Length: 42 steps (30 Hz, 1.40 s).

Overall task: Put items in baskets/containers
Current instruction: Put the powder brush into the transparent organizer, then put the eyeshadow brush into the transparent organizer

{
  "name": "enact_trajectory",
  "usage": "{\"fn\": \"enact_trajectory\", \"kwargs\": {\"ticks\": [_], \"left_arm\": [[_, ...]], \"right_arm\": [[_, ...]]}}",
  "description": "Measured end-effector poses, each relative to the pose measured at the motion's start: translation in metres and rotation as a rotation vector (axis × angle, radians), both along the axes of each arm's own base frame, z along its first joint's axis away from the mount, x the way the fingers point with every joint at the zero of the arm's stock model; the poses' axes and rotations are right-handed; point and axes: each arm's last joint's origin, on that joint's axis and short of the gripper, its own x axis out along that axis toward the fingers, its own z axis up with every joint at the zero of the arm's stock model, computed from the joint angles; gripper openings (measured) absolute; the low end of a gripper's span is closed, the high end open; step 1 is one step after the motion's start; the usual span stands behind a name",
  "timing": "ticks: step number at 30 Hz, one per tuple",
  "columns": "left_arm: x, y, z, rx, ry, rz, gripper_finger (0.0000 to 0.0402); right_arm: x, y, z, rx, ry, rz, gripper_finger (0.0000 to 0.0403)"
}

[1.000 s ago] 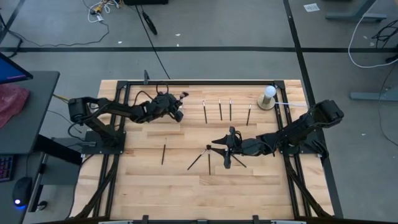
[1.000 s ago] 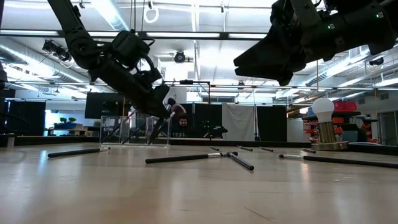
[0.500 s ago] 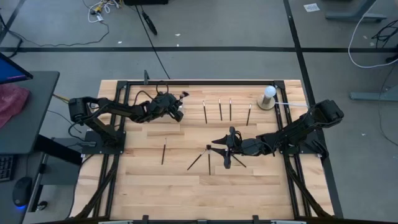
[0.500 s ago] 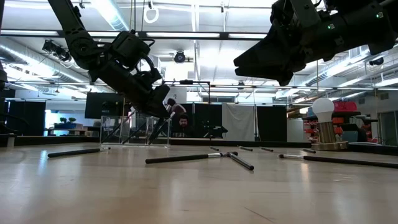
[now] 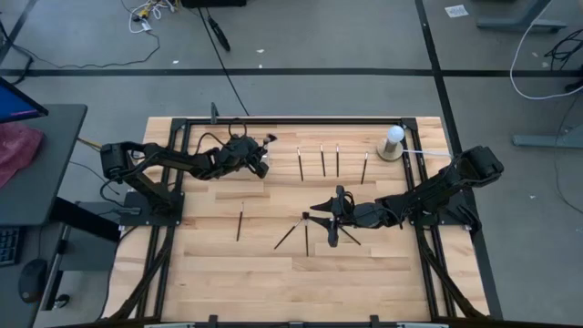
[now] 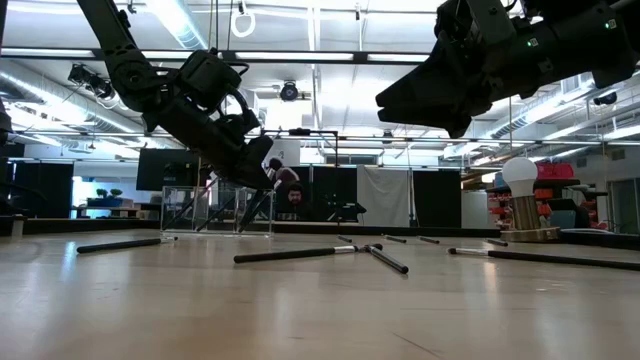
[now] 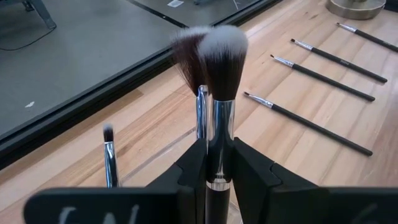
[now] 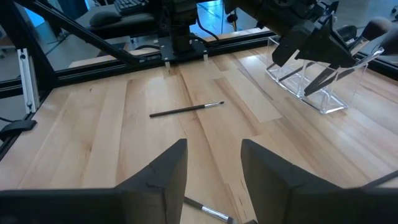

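My left gripper (image 7: 217, 155) is at the table's far left part (image 5: 258, 157), shut on a fluffy makeup brush (image 7: 222, 59), right over the clear plastic holder (image 8: 305, 84). Two more brushes stand in that holder: another fluffy one (image 7: 188, 56) and a small one (image 7: 109, 155). My right gripper (image 8: 214, 158) hangs open above mid-table (image 5: 321, 219), over a few crossed brushes (image 5: 305, 232) lying flat. Several brushes lie in a row (image 5: 322, 160) at the far side, and a single one (image 5: 240, 225) lies left of centre. My left gripper pinches the fluffy brush between its two fingers on the silver ferrule just above the dark handle. The bristle head stands out beyond the fingertips. The fingers hide the lower handle, so where its end sits cannot be told.
A white ball on a round base (image 5: 393, 141) stands at the far right corner. A black frame rail (image 5: 310, 119) runs along the far edge. Bare wood shows at the near half of the table (image 5: 301, 282). A person sits far behind the table (image 6: 292, 200).
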Motion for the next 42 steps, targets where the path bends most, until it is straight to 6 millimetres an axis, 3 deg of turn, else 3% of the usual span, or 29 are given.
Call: {"fn": "enact_trajectory", "kwargs": {"ticks": [15,18,23,28,32,37,42], "left_arm": [[-0.001,0.0,0.002,0.003,-0.001,-0.003,0.0147],[-0.002,-0.002,0.01,0.014,-0.023,-0.013,0.0152],[-0.006,-0.014,0.041,0.048,-0.132,-0.061,0.0153],[-0.011,-0.038,0.07,0.089,-0.227,-0.148,0.0153],[-0.011,-0.066,0.082,0.142,-0.25,-0.236,0.0153],[-0.007,-0.108,0.079,0.174,-0.206,-0.34,0.0153],[-0.006,-0.15,0.06,0.124,-0.124,-0.413,0.0153]], "right_arm": [[0.0,0.0,0.0,0.0,0.0,0.0,0.0152],[0.0,0.0,0.0,0.0,0.0,0.0,0.0152],[0.0,0.0,0.0,-0.009,0.001,0.002,0.0152],[0.0,0.0,0.0,-0.017,0.002,0.004,0.0152],[0.0,0.0,0.0,-0.021,0.003,0.004,0.0152],[0.0,0.0,0.0,-0.044,0.009,0.011,0.0152],[-0.003,0.001,-0.005,-0.063,0.07,0.018,0.0152]]}}
